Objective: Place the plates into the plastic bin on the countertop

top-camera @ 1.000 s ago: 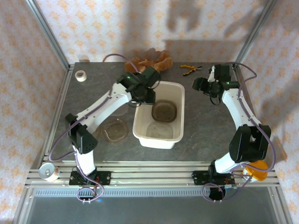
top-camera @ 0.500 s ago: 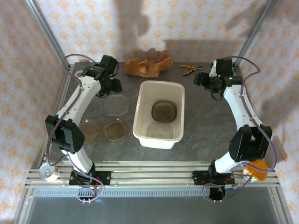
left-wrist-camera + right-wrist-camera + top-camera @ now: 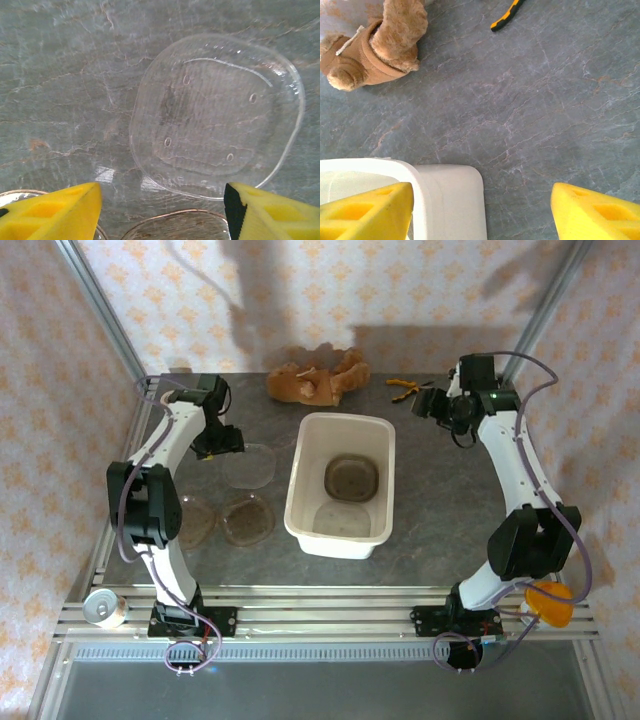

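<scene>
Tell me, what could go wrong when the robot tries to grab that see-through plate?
The clear plate lies flat and thin on the countertop, so the open left claw might just push it along instead of gripping its rim. Two brownish plates sit close beside it, so the claw could bump those. It looks glossy too, so it might slip out on the way to the plastic bin.

Plates, bin, countertop: two plates in, three out.
White translucent plastic bin (image 3: 335, 542) stands upright mid-countertop (image 3: 440, 510). Flat inside it: a brown-tinted plate (image 3: 351, 478) at the far end, a clearer one (image 3: 338, 520) at the near end. Left of the bin, flat on the stone: a clear rounded-square plate (image 3: 248, 466) farther back, a brownish plate (image 3: 247, 521) nearer, another plate (image 3: 195, 522) to its left.
</scene>
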You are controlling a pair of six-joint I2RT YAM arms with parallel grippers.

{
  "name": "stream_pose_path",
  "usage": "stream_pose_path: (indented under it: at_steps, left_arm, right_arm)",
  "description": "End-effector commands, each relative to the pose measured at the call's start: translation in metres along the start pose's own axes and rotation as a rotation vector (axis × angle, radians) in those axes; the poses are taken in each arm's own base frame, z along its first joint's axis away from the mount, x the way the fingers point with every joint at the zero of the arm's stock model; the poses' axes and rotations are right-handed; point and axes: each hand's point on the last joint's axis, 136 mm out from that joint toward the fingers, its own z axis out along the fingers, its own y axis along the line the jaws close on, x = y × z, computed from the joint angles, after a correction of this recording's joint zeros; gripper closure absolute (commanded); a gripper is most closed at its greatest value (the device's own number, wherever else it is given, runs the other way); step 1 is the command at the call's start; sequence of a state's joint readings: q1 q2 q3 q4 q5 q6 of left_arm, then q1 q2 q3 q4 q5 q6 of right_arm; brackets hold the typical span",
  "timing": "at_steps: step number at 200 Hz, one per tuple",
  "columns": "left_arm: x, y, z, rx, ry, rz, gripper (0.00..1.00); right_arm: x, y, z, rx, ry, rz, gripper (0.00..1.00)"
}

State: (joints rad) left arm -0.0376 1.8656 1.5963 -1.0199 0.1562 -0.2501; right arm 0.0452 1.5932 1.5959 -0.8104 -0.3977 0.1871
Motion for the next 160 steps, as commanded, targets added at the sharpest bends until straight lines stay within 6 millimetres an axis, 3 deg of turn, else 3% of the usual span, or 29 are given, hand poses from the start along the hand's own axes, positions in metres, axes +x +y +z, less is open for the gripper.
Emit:
stream_pose_path:
  at_steps: [1,20,26,55,160]
  left_arm:
    - [-0.001,0.001,0.008,0.046,0.024,0.034,0.31]
    - [-0.004,0.002,0.013,0.060,0.031,0.050,0.31]
    - [-0.002,0.003,0.026,0.057,0.063,0.059,0.31]
    - [0.001,0.005,0.045,0.061,0.114,0.086,0.31]
    - [0.001,0.011,0.078,0.043,0.193,0.122,0.34]
  right_arm:
    - [-0.004,-0.001,-0.004,0.043,0.006,0.025,0.27]
    - [-0.003,0.001,-0.002,0.046,0.014,0.029,0.27]
    - [-0.002,0.002,-0.001,0.047,0.017,0.028,0.27]
    - [0.004,-0.001,0.004,0.063,0.036,0.031,0.27]
    - [0.007,-0.005,0.014,0.088,0.055,0.031,0.27]
